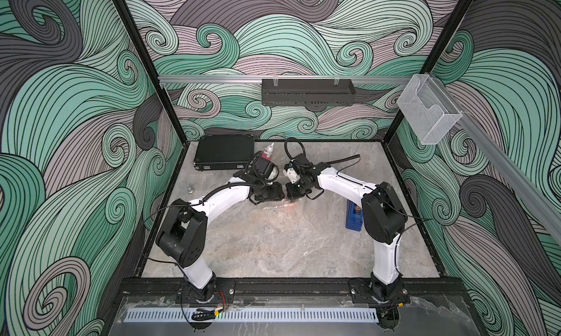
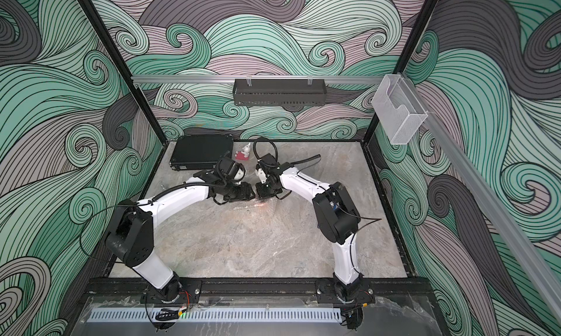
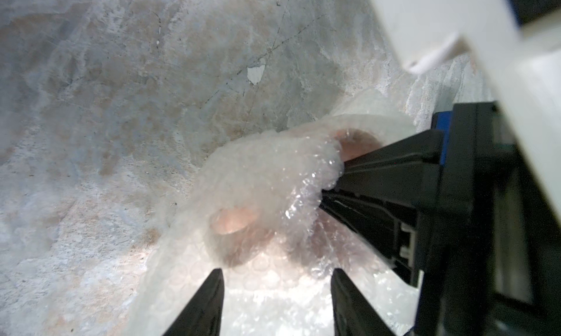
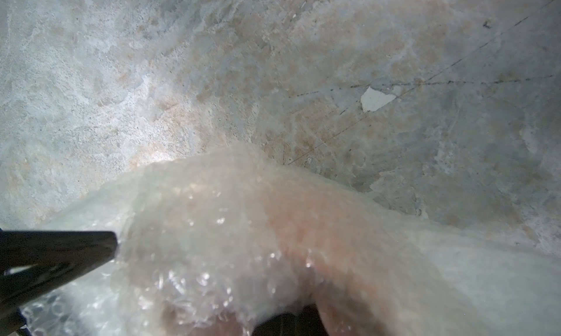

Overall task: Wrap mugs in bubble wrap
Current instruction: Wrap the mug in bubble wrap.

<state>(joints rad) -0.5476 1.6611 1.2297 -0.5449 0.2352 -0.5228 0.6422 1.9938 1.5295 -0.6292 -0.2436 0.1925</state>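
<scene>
1. Foreground: the bare stone-patterned table [image 1: 273, 246]. A blue tape dispenser [image 1: 353, 217] lies beside the right arm, well apart from the work.
2. Mid-table: the two arms meet almost tip to tip over a single bundle.
3. The left gripper [image 3: 277, 289] has its fingers released. They stand apart over a flat stretch of bubble wrap [image 3: 267, 173] and clamp nothing.
4. The right gripper [image 3: 329, 182] has its fingers clenched on a bunched fold of the bubble wrap at the bundle's edge.
5. The mug [image 3: 232, 223] sits under the sheet between the two grippers. It shows only as an orange blush through the plastic, and its handle cannot be made out.
6. Step in hand, as judged: drawing the sheet over and around the mug.
   - The right gripper should hold its fold taut.
   - The left gripper should take a fresh pinch of loose sheet close to the mug and pull it snugly across.
   - A slack pull would likely leave the cover ballooned, and a hard one could roll the mug off-centre.
7. Background: a small red-and-white figurine [image 1: 268, 150] and a black case [image 1: 224, 155] stand near the back wall and play no part here.
</scene>
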